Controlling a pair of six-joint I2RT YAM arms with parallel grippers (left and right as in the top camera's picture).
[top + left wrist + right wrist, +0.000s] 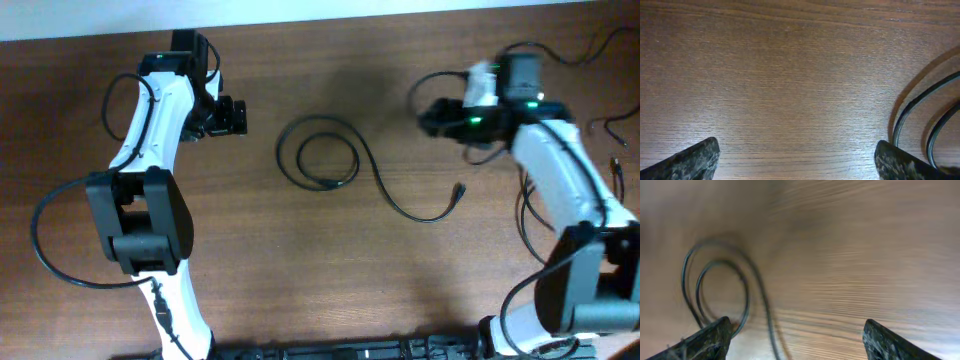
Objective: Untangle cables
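A thin black cable (322, 152) lies in a loose double loop at the table's middle. Its tail curves right to a small plug (458, 190). My left gripper (236, 116) is open and empty, left of the loop and apart from it. In the left wrist view (797, 152) the jaws are spread over bare wood, with the cable's arcs (918, 99) at the right edge. My right gripper (432, 116) is open and empty, up and right of the loop. The right wrist view (795, 330) is blurred and shows the loop (715, 287) by the left finger.
More thin black cords lie at the far right edge (612, 130) and the top right corner (600, 42). The arms' thicker black wires hang beside each arm (45, 240). The wooden table (330, 270) fills the view.
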